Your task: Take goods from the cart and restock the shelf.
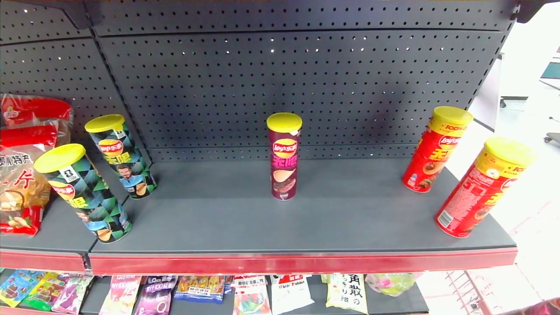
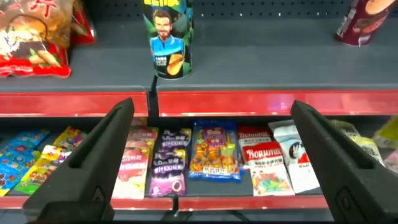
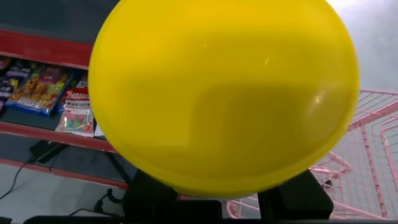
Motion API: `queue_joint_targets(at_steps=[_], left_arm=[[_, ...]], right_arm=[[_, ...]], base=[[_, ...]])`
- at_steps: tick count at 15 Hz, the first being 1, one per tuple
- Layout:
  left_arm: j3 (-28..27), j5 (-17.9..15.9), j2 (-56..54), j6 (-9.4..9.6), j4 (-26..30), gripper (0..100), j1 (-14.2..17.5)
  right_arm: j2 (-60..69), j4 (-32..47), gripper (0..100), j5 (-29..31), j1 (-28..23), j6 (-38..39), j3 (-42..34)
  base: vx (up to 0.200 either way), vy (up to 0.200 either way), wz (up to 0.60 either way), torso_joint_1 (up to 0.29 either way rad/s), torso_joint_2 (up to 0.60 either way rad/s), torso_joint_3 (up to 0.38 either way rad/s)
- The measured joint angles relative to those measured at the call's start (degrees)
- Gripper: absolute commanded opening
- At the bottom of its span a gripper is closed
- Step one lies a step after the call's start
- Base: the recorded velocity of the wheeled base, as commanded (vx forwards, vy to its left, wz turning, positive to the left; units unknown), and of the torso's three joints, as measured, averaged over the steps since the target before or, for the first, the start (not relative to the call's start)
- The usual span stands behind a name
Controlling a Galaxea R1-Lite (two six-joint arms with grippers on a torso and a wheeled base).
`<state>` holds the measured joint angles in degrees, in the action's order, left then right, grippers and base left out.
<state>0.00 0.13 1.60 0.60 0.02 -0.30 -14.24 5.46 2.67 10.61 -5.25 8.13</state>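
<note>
Right tool point(image 3: 224, 200) clamped on yellow-lidded can point(image 3: 224, 93), left tool point(image 2: 212, 106) wide open, empty

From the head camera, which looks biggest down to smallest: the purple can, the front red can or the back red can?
1. front red can, maybe only because it's nearest.
2. back red can and purple can look alike, so no ranking.

Grey pegboard panel point(image 1: 306, 87) upright at the back. Left of the pegboard panel: peanut bag point(image 1: 19, 183), red and clear wrap, with a red pack point(image 1: 35, 111) behind it. Below the pegboard panel: row of candy bags point(image 1: 201, 288) lying flat, side by side; purple bag point(image 1: 155, 295) toward the left, white bag point(image 1: 288, 291) mid-row, green bag point(image 1: 389, 282) at the right end
</note>
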Motion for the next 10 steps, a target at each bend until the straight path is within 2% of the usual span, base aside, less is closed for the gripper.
queue_joint_targets(at_steps=[1, 2, 3, 5, 7, 9, 10], left_arm=[[0.00, -0.02, 0.52, 0.18, -0.02, 100, -0.22], [0.00, -0.91, 0.83, 1.21, -0.23, 100, -0.66], [-0.18, -3.52, 1.12, 1.78, -0.43, 100, -0.85], [-4.05, -8.07, 3.28, 0.55, -0.95, 100, -1.48], [-10.91, -14.71, 9.25, -0.52, -1.37, 100, -2.39], [-16.75, -25.22, 17.05, 1.17, -1.68, 100, -4.02], [-18.38, -27.47, 20.68, 2.27, -1.99, 100, -4.57]], right_arm=[[0.82, 0.04, 0, -1.80, 0.05, 0.09, -1.19], [2.00, -0.10, 0, -4.66, 0.06, 0.09, -2.55], [2.91, -0.22, 0, -6.23, -0.02, 0.13, -3.47], [4.07, -0.29, 0, -6.52, 0.33, 0.39, -4.19], [4.85, -0.35, 0, -6.41, 1.18, 0.48, -4.34], [5.47, -0.35, 0, -6.36, 1.51, 0.39, -4.34], [5.64, -0.35, 0, -6.36, 1.57, 0.26, -4.34]], base=[[0.000, 0.000, 0.00, 0.000, 0.00, 0.000], [0.000, 0.000, 0.00, 0.000, 0.00, 0.000], [0.000, 0.000, 0.00, 0.000, 0.00, 0.000], [0.000, 0.000, 0.00, 0.000, 0.00, 0.000], [0.000, 0.000, 0.00, 0.000, 0.00, 0.000], [0.000, 0.000, 0.00, 0.000, 0.00, 0.000], [0.000, 0.000, 0.00, 0.000, 0.00, 0.000]])
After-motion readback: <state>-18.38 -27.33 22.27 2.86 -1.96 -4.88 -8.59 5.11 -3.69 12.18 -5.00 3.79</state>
